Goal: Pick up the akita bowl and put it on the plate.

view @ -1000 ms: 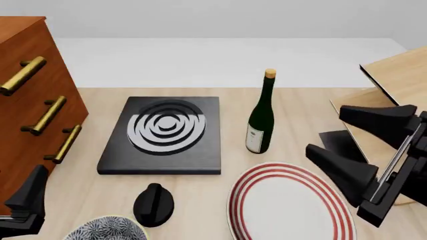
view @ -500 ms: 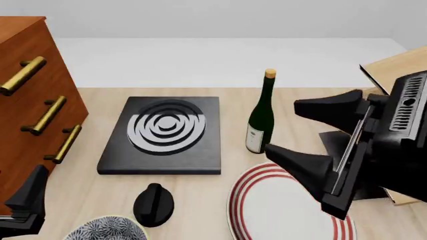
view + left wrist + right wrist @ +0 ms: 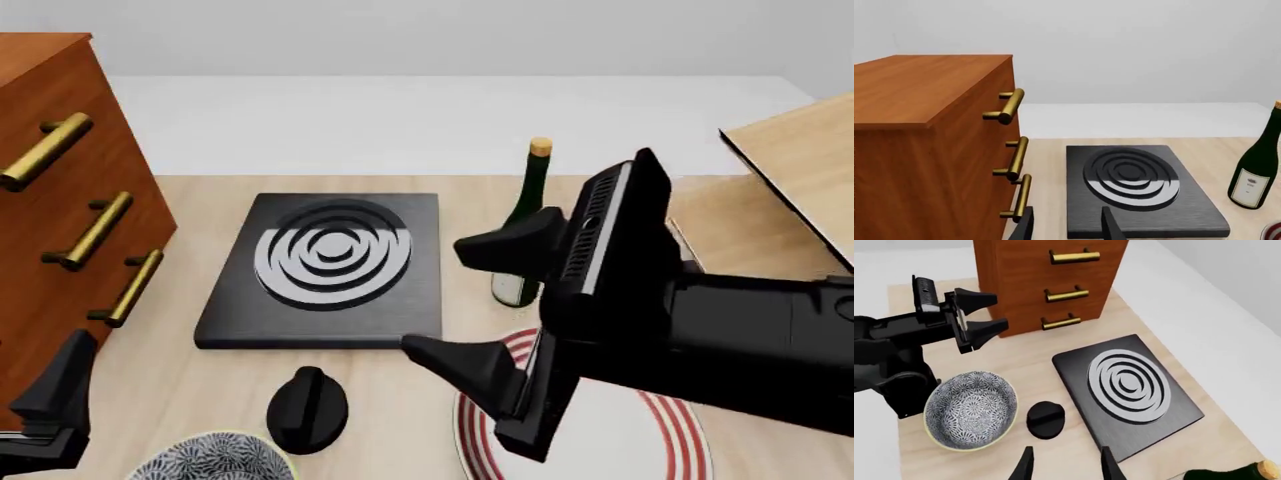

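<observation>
Pale wood tabletop runs back to a white wall, with a brown chest of drawers at its left side. A black stove with grey rings lies flat in the middle, a green wine bottle upright to its right, and a black knob in front of the stove. The akita bowl sits upright at the near left edge of the tabletop, just beside the knob and close to the left claw, whose fingers stand apart with nothing between them. The right claw hangs spread wide and empty over the left rim of the plate, near the stove's front corner and well apart from the bowl.
</observation>
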Robot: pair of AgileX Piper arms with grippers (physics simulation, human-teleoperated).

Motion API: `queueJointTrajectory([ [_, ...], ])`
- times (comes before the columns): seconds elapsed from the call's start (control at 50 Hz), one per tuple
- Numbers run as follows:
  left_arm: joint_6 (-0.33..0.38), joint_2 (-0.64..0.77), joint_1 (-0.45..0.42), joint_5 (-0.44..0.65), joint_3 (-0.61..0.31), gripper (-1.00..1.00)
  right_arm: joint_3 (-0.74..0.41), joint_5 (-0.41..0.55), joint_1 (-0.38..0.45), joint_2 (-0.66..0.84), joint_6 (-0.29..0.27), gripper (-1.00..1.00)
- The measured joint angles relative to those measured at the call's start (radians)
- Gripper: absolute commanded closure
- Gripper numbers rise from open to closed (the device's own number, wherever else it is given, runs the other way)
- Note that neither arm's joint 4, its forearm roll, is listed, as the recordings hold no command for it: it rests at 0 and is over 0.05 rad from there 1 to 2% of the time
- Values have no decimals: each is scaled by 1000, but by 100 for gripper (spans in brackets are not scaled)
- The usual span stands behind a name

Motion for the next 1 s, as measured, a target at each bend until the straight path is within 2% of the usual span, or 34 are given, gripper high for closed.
queueJointTrajectory([
  [0.26,1,-1,1,-1,0,-100,16,-50,10,42,36,-100],
  [0.4,2,-2,1,-1,-1,-100,-43,-10,31,96,76,-100],
  [0.76,3,-2,1,-2,0,-100,-365,257,115,275,259,-100],
  [1.0,4,-3,1,0,-1,-100,-511,432,163,383,403,-100],
])
